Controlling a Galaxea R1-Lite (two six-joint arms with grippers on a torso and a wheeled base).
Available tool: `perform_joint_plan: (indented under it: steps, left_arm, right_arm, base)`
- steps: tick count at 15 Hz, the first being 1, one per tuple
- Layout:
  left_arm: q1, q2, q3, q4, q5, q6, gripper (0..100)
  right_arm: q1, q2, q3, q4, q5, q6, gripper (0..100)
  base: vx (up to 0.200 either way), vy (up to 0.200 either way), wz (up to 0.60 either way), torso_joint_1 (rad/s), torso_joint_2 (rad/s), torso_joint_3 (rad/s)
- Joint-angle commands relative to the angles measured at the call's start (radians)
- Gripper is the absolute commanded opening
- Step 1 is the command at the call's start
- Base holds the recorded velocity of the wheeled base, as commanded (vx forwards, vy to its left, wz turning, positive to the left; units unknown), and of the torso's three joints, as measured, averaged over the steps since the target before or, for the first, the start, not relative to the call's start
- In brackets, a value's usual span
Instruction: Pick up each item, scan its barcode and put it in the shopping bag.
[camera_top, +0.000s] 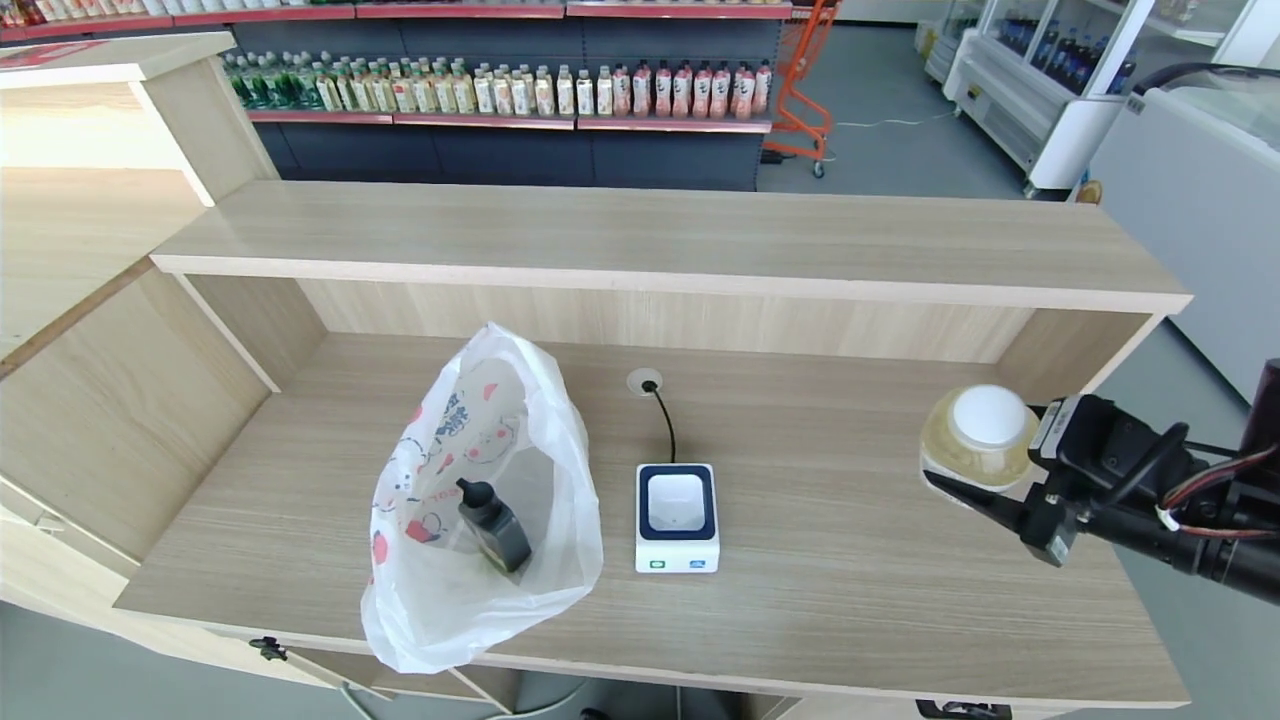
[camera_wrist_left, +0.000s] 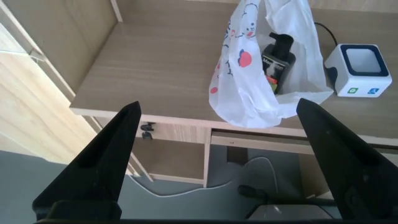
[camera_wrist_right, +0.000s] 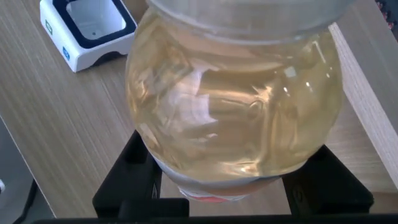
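A clear jar (camera_top: 978, 440) of pale yellow liquid with a white lid hangs above the counter's right end, with my right gripper (camera_top: 975, 480) shut on it. In the right wrist view the jar (camera_wrist_right: 233, 106) sits between the black fingers (camera_wrist_right: 127, 180). The white scanner (camera_top: 677, 516) with a dark blue rim stands mid-counter, left of the jar. A white printed shopping bag (camera_top: 480, 500) stands open left of the scanner, with a black pump bottle (camera_top: 493, 524) inside. My left gripper (camera_wrist_left: 217, 155) hangs open off the counter's front edge, below the bag (camera_wrist_left: 261, 68).
The wooden counter (camera_top: 800, 560) has a raised back ledge and side walls. A black cable (camera_top: 662, 415) runs from the scanner to a hole in the counter. Shelves of bottles and freezers stand beyond.
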Motion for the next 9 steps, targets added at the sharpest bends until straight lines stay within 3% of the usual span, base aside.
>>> perform_joint_plan:
  steps: [1, 9]
  left_arm:
    - [0.0, 0.0, 0.0, 0.0, 0.001, 0.0, 100]
    - [0.0, 0.0, 0.0, 0.0, 0.001, -0.002, 100]
  right_arm:
    - [0.0, 0.029, -0.007, -0.002, 0.003, 0.005, 0]
    - [0.0, 0.145, -0.102, -0.002, 0.075, 0.002, 0]
  base:
    - [0.0, 0.2, 0.0, 0.002, 0.0, 0.002]
    - [0.0, 0.2, 0.0, 0.002, 0.0, 0.002]
